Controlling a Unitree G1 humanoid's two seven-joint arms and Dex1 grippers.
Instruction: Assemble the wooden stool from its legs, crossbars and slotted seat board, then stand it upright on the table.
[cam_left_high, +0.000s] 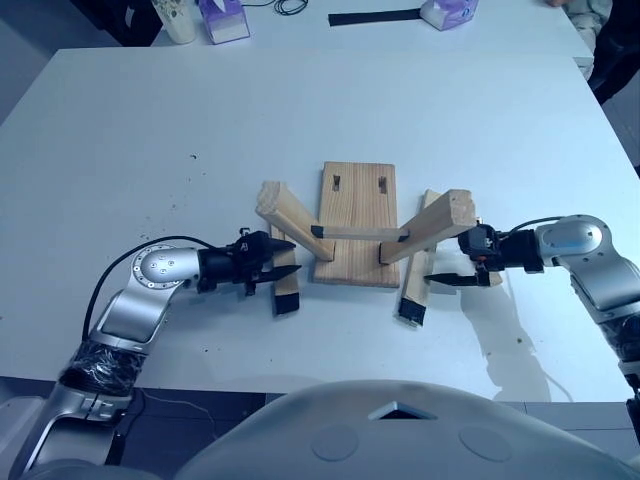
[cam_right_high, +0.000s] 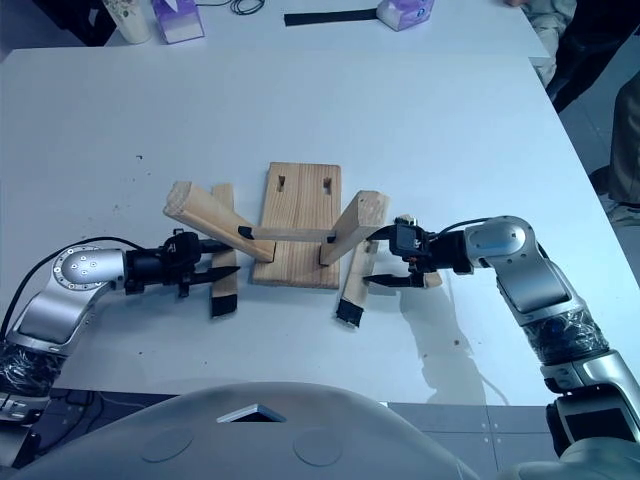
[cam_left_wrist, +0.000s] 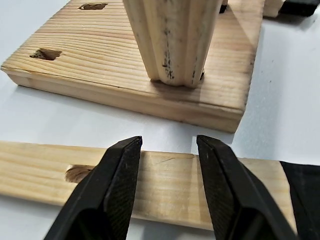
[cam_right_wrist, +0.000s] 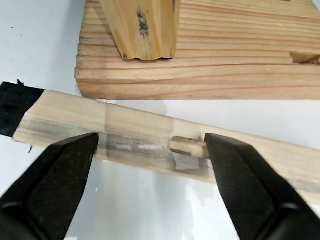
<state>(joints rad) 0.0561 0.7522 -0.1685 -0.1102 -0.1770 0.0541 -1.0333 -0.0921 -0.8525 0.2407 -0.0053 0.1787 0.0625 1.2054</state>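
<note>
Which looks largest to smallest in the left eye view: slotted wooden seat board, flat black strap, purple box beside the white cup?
1. Slotted wooden seat board, clearly largest.
2. Purple box and flat black strap: too alike to rank; the box is cut off, both lie farther away.

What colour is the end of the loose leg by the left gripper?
Black, on an otherwise pale wooden leg; left wrist view shows it best.

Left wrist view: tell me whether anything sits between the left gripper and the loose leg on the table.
Nothing visible does. The open left gripper faces the loose leg directly; the seat board lies beyond it.
</note>
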